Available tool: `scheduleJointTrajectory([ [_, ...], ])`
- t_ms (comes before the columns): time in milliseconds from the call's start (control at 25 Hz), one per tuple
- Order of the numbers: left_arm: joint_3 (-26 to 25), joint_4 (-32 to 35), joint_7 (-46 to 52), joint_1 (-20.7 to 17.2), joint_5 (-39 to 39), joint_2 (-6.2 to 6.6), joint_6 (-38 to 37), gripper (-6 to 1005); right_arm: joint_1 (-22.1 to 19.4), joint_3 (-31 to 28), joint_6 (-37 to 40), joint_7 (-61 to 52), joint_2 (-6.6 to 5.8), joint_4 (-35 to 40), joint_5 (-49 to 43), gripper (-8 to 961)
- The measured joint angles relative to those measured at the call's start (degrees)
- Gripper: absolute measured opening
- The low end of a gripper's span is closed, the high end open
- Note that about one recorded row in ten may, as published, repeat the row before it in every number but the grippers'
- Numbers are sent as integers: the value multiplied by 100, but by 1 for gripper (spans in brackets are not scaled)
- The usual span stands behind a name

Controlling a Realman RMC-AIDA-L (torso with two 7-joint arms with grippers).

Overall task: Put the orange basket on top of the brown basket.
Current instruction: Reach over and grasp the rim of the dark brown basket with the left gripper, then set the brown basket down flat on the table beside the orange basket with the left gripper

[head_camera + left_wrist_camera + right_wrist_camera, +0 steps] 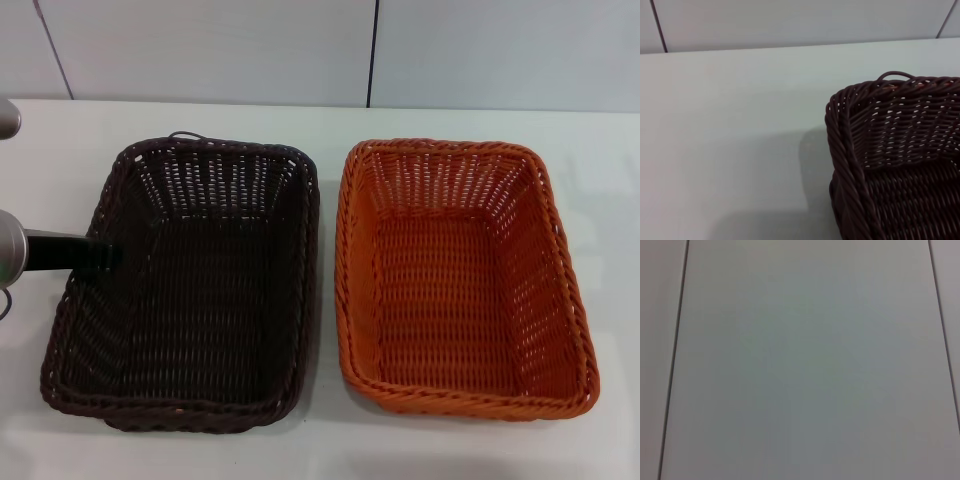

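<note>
The orange basket stands empty on the white table, right of centre in the head view. To its left, almost touching it, stands the brown basket, also empty. My left gripper comes in from the left edge as a dark piece on a silver arm and ends at the brown basket's left rim. The left wrist view holds one corner of the brown basket with its braided rim. No part of my right gripper appears in any view.
The white table runs back to a pale panelled wall. Bare tabletop lies beside the brown basket's corner. The right wrist view holds only the pale wall panels.
</note>
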State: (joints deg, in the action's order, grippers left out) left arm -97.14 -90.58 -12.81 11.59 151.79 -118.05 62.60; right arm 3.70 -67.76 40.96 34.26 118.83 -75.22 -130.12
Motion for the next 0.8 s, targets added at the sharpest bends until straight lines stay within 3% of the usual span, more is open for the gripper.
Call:
scheduleJointTrajectory([
  [280,-135,-35,-146,5,-2,12,44,191,-2,0,0,1,0,-2,-6,777],
  [320,-274,-34,-290,27,-35,13,77,191,-2,0,0,1,0,-2,-6,777],
  [360,-953,-23,-958,147,-362,19,279,190,-1,0,0,1,2,-2,-6,777],
  [520,-1111,-14,-1092,181,-458,19,322,190,-1,0,4,1,7,4,-6,777],
  [600,-2428,238,-2372,606,-1283,35,1014,190,-1,0,4,1,7,11,-7,777],
  [720,-2699,280,-2717,724,-1434,45,1227,191,-1,-2,6,1,9,19,0,778],
  [760,-3324,358,-3507,1049,-1720,117,1794,191,-1,-7,8,1,9,16,13,778],
  [800,-3522,386,-3705,1170,-1782,168,1986,191,-1,-7,8,1,9,16,13,778],
])
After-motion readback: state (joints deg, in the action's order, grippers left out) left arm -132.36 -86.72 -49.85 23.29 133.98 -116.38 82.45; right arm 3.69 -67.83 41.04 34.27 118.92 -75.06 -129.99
